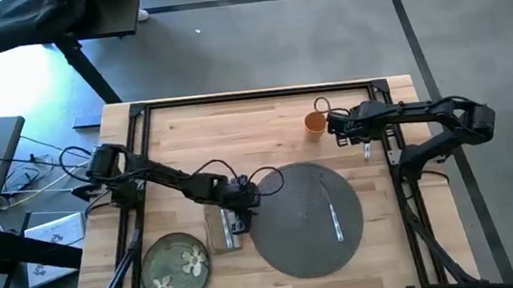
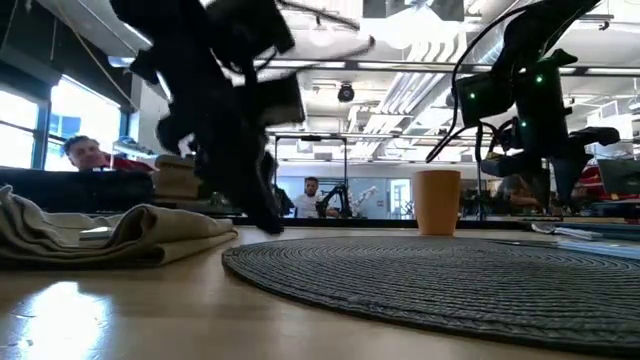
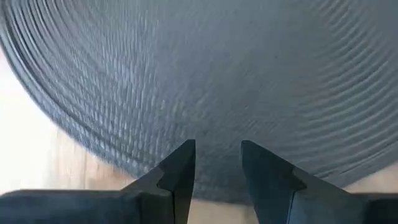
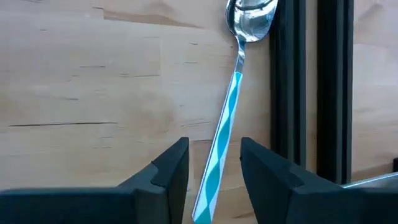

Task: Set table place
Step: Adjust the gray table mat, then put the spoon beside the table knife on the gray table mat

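Plate [image 1: 176, 267], green with white flowers, sits at the counter's [image 1: 235, 127] near-left corner. Just right of it lies the tan napkin [image 1: 220, 228], with silver cutlery on it, too small to tell which piece. Left pincer [image 1: 241, 204] hangs over the napkin's right edge, at the left rim of the round dark woven placemat [image 1: 309, 217]. Its wrist view shows the two fingers [image 3: 180, 171] parted with nothing between them, placemat weave filling the frame past them. One silver piece [image 1: 334, 215] lies on the placemat's right half, apart from both pincers.

Orange cup [image 1: 314, 122] stands upright near the far edge, just left of the right pincer [image 1: 339, 125]. Right wrist view adds what overhead barely resolves: a spoon [image 4: 225, 118] with a blue-and-white striped handle lying flat on the wood, handle running between the spread fingers [image 4: 169, 168], bowl pointing away, beside the black frame rail [image 4: 283, 81]. Not gripped, jaws released.

Low view only: napkin bunched in folds at left, people in the room behind.
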